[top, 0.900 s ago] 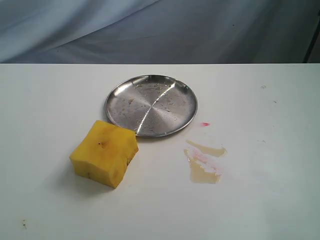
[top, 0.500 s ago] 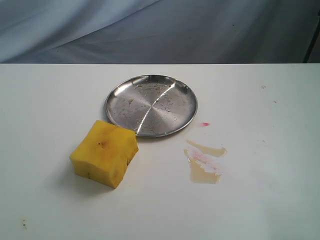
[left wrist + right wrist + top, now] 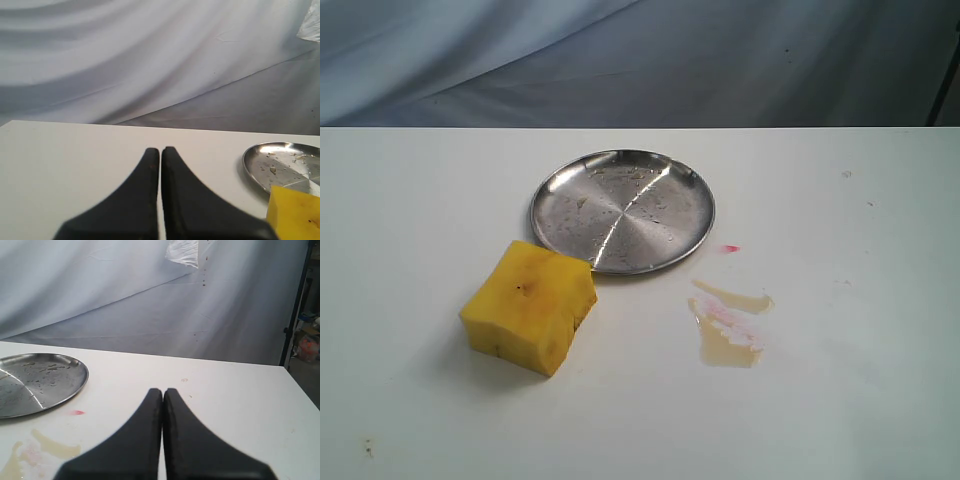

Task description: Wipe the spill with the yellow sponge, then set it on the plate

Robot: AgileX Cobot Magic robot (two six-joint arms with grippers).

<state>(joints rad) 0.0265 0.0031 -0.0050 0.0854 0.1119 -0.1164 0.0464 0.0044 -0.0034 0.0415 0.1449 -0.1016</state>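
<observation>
left claw (image 3: 160, 150), right claw (image 3: 163, 391) were clenched, empty | yellow sponge (image 3: 530, 305) lay untouched | left claw needed opening wide, straddling its flat sides

We've got a plain white table (image 3: 880, 400) here, with a rumpled blue-grey cloth (image 3: 620, 60) hung behind its far edge. A tiny red dot (image 3: 730, 248) sits on the tabletop a bit right of the middle. There's a dirty speck (image 3: 367, 447) near the front left corner and a faint little mark (image 3: 846, 174) towards the far right. A dark pole (image 3: 947, 80) leans at the right edge. In the right wrist view we also spot a crinkly clear plastic scrap (image 3: 182, 252) high up against the cloth, and some blurry clutter (image 3: 306, 345) past the pole.
</observation>
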